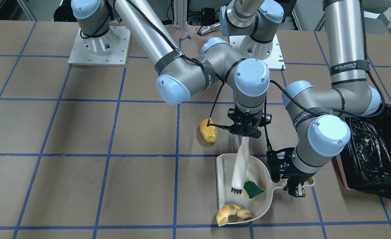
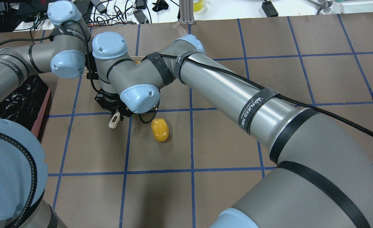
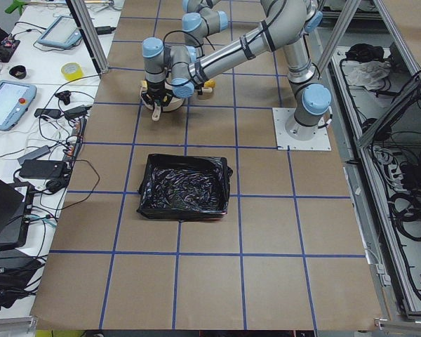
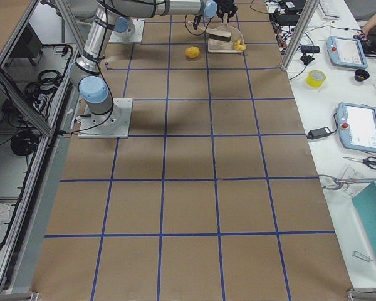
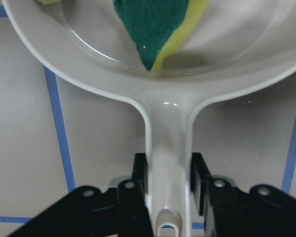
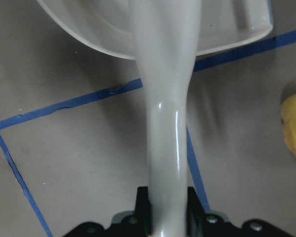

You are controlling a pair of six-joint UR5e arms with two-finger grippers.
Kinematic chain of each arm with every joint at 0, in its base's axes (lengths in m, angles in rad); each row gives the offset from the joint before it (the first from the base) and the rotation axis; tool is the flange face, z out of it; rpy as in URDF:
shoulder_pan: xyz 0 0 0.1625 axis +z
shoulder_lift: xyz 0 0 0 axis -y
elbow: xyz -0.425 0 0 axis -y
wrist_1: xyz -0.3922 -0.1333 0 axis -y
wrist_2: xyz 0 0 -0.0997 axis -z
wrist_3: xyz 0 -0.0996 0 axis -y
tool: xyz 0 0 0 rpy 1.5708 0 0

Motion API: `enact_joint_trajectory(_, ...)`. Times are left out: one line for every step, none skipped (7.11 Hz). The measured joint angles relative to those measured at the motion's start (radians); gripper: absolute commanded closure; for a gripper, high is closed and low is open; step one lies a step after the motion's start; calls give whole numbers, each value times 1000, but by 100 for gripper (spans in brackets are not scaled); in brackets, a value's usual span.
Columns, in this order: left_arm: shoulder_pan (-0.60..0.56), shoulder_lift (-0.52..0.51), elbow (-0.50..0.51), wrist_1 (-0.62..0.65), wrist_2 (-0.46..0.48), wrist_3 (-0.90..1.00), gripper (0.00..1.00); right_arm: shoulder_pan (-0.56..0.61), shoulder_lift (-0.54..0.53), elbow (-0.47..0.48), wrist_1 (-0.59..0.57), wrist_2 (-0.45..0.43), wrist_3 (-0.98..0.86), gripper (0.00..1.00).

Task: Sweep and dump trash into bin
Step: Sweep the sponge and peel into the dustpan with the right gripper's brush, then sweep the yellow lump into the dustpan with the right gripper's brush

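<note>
Two of three trash pieces are at the dustpan [image 1: 227,177]. The sponge wedge [image 1: 252,189] is inside, toward the handle end. The croissant [image 1: 233,214] is at the pan's 6 o'clock corner and looks partly over the lip, can't tell for sure. The potato lump [image 1: 208,130] is out on the table [image 1: 115,132], just off the pan's 11 o'clock corner in the front view.

Grips: right gripper [image 1: 246,133] is clamped on the brush [image 1: 241,162] handle, bristles down in the pan beside the sponge. The left gripper [image 1: 296,189] is clamped on the dustpan handle.

Key geometry: the potato is 9 o'clock from the right gripper and 11 o'clock from the bristles, long axis about 11-to-5. Right arm is nearer. Pan mouth faces 9 o'clock, so the potato isn't in front of it. It likely needs a dogleg sweep or a pan shift. The bin [image 1: 342,171] is at the pan's 3 o'clock.
</note>
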Motion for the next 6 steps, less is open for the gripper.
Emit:
enact_joint_trajectory(0, 1, 0, 0, 0, 1, 100, -16, -14, 1, 28, -23, -15, 100)
enact_joint_trajectory(2, 3, -1, -1, 0, 4, 100, -35, -24, 1, 48, -38, -22, 100)
enact_joint_trajectory(7, 10, -1, -3, -2, 14, 100, -54, -36, 2, 73, -48, -31, 100)
enact_joint_trajectory(16, 23, -6, -5, -4, 32, 100, -72, -56, 4, 123, -61, -51, 100)
enact_joint_trajectory(34, 41, -24, -6, -8, 50, 100, -87, -83, 8, 191, -75, -80, 100)
enact_joint_trajectory(60, 68, -55, -7, -20, 78, 100, -95, -115, 16, 269, -100, -111, 100)
